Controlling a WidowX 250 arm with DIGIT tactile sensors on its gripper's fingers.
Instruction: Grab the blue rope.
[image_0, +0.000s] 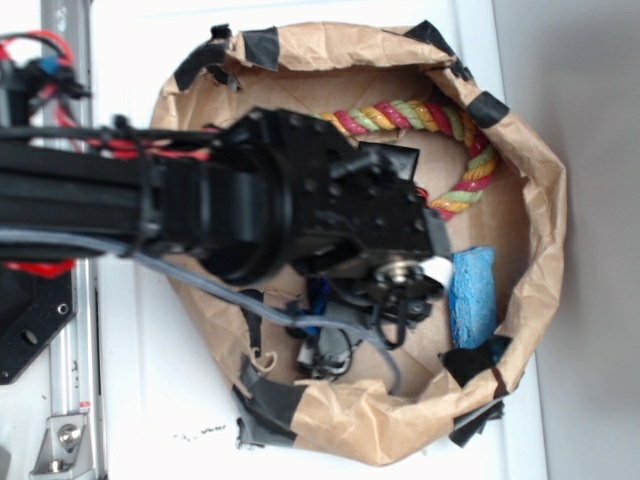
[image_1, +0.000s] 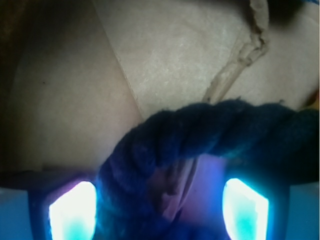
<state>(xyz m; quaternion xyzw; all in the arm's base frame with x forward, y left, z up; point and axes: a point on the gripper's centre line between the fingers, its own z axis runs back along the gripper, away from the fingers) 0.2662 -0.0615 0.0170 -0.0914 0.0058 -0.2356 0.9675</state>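
Observation:
The blue rope (image_1: 200, 132) is thick, dark navy and twisted. In the wrist view it arches across the frame and drops down between my fingers, close to the left finger (image_1: 72, 210). My gripper (image_1: 159, 200) is open, its two glowing fingers set wide on either side of the rope. In the exterior view the gripper (image_0: 400, 300) reaches down inside the brown paper bowl (image_0: 545, 200). The arm hides nearly all of the rope there; only a short blue bit (image_0: 318, 296) shows under it.
A red-yellow-green twisted rope (image_0: 440, 125) curves along the far inner wall of the bowl. A light blue sponge (image_0: 472, 295) lies just right of the gripper. Black tape patches (image_0: 262, 45) sit on the crumpled rim. White table surrounds the bowl.

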